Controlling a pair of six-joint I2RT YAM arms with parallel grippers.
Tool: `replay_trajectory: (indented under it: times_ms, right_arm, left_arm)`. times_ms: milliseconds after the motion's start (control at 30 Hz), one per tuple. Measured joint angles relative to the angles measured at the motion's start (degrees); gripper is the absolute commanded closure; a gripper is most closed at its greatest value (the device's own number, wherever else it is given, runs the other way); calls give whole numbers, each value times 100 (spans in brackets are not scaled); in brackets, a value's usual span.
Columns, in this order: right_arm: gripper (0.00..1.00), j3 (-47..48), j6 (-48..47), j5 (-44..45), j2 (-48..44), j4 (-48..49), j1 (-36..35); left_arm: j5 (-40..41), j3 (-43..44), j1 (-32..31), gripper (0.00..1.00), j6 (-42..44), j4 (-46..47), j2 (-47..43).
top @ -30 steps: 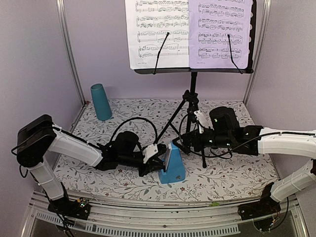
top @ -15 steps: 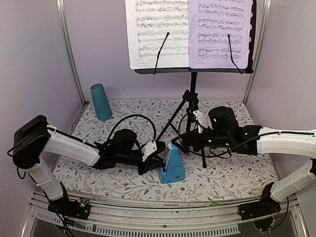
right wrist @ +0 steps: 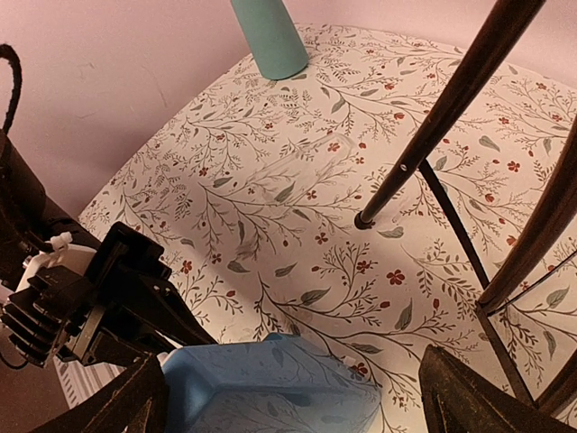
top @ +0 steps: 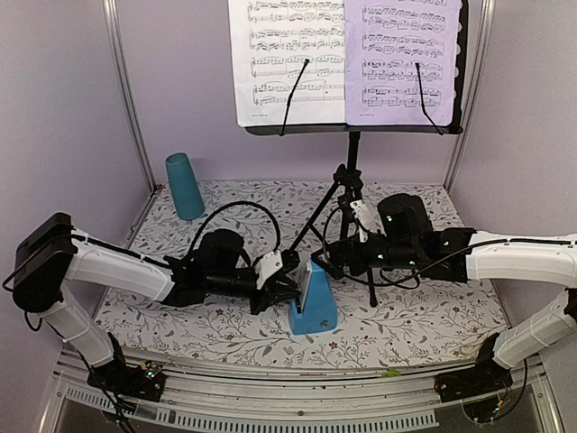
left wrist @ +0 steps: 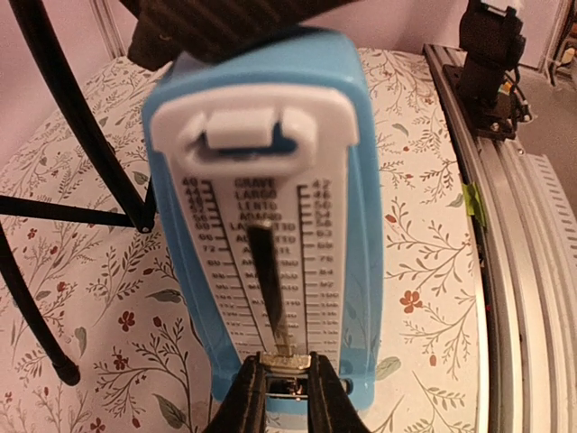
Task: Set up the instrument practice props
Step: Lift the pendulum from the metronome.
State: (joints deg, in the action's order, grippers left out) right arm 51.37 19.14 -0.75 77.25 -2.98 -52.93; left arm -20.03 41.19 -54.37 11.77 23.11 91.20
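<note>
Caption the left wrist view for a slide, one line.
Close-up: the left gripper pinches the pendulum of the blue metronome, music stand legs beside it.

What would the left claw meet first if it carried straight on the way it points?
The pendulum of the blue metronome: the left claw sits right at its lower end, possibly touching already.

The left arm (top: 117, 266) and the right arm (top: 518, 257) had smooth white shells on their long links and blocky black housings at the joints. Thin black cables looped off each wrist. Small green lights dotted the right wrist housing. The left end effector (top: 290, 287) and the right end effector (top: 329, 263) each bore a white block behind matte black, tapered fingers (right wrist: 464, 392).
</note>
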Motion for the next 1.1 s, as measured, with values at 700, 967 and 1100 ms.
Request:
replay_trajectory:
  times_ms: [700, 967, 1100]
  right_arm:
    - [1, 50, -33, 24, 50, -2, -22]
    - [1, 74, -55, 28, 61, -26, -26]
    - [1, 74, -52, 28, 61, -35, -26]
  left_arm:
    - [118, 125, 2, 61, -7, -136, -308]
    - [177, 184, 7, 50, -74, -111, -483]
    - [146, 179, 9, 46, -111, -109, -584]
